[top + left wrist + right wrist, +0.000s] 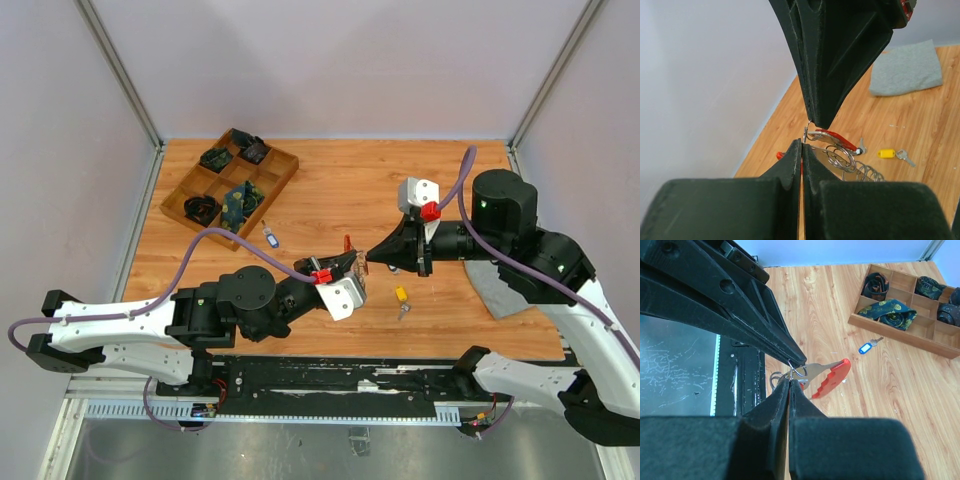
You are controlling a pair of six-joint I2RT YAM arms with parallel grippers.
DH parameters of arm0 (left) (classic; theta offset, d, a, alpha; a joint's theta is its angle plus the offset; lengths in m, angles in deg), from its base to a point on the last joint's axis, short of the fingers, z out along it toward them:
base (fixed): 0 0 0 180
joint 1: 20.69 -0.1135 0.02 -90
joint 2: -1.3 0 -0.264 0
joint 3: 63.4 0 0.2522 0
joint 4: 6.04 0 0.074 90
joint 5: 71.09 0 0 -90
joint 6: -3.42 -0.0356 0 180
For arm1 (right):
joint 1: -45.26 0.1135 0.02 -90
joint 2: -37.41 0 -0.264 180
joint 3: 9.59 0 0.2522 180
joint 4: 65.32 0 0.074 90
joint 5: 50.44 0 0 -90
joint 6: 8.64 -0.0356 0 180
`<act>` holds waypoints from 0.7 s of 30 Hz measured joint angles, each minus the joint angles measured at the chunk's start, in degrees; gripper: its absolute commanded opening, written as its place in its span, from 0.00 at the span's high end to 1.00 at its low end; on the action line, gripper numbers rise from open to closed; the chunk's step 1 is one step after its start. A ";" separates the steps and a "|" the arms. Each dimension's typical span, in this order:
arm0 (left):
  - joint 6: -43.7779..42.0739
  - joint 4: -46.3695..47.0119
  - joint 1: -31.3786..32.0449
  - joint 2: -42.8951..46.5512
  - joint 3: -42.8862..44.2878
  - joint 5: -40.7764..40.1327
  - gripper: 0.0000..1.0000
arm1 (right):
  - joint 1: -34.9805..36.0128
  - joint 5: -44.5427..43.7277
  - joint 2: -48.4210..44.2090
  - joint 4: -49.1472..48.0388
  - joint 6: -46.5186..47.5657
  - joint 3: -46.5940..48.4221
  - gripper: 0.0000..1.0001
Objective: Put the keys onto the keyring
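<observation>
Your left gripper (350,264) and right gripper (374,256) stood tip to tip, level, both clenched on the thin wire keyring (796,371). A red-headed key (832,377) jutted alongside.

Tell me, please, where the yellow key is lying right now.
In the top view the yellow key lies loose on the table, right of centre, on the near side of the right hand and apart from it.
</observation>
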 measured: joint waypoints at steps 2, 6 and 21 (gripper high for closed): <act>0.00 0.11 0.00 -0.02 0.00 -0.04 0.99 | 0.00 -0.11 -0.15 -0.11 -0.07 0.00 0.99; 0.00 0.17 0.00 -0.02 0.00 -0.09 0.99 | 0.02 -0.63 -0.37 -0.37 -0.28 -0.35 0.99; -0.02 0.22 0.00 -0.17 0.00 -0.42 1.00 | 0.02 -4.04 -0.52 -0.46 -1.60 -0.98 0.99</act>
